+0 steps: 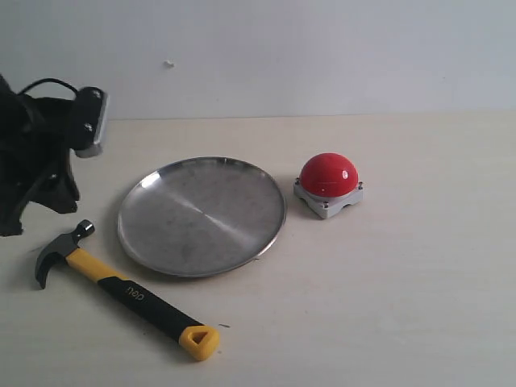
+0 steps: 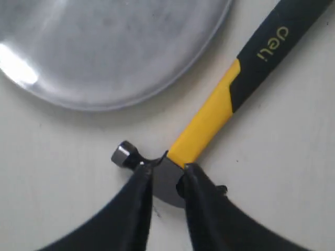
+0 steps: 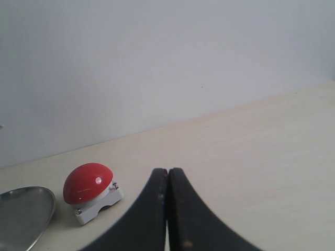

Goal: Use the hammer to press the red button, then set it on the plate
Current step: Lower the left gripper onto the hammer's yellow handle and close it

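Hovering the left gripper (image 2: 167, 183) over the hammer (image 1: 121, 290) right now, so by my read we're at step one: the pickup. The hammer isn't in hand yet. It's lying flat on the table (image 1: 403, 306), just beside the plate (image 1: 201, 216) but not touching it. The dark head points toward my left arm and the yellow loop points away from it.

In the left wrist view the two fingers (image 2: 140, 198) stand a little apart, and I can see the head and the top of the yellow neck through the gap. I'd say they're above it rather than around it, since the exterior view shows the arm sitting high and off to the side. So it's slightly apart and clamped on nothing.

The right gripper (image 3: 168, 178) has its jaws pressed together with nothing in them. Its camera looks at the red button (image 1: 328, 174), which sits just past the plate on the side away from the hammer.

For the next move, I think that gap looks tight for the neck, so I'd widen it, come straight down and close on the handle just below the head. The hammer's probably head-heavy, so a grip further down might let it droop. After that it's a carry across the plate to reach the button.
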{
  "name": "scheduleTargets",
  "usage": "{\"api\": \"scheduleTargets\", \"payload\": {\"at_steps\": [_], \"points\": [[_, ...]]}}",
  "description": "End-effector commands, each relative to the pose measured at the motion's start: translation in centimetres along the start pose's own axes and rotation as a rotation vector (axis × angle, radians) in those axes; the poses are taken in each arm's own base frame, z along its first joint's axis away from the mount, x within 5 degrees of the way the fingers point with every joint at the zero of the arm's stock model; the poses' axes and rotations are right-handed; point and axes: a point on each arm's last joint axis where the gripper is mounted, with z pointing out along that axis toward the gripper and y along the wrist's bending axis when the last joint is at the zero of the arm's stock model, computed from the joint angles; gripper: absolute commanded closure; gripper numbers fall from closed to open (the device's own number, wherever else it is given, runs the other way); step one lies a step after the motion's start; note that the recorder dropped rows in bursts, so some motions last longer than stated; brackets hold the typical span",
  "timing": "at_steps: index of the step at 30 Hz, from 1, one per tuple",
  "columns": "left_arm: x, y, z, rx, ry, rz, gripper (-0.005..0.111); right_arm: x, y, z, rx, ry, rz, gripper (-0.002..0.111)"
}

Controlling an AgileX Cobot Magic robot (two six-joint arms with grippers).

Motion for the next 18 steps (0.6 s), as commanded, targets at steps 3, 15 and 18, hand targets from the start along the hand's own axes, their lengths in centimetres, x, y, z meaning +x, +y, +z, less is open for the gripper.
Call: {"api": "scheduleTargets", "payload": {"at_steps": [3,15,18], "points": [[-2.5,-0.4,4.3,0.08,0.092,0.258,0.043,0.1,0.0,0.0,-0.001,-0.008,0.001,0.108],[-1.6,-1.4,9.7,0.188,0.145,0.274,0.043,0.1,0.0,0.0,-0.001,-0.008,0.001,0.108],[-1.5,-1.5,10.7,0.196,0.147,0.277,0.043,0.1,0.0,0.0,-0.001,-0.008,0.001,0.108]]}}
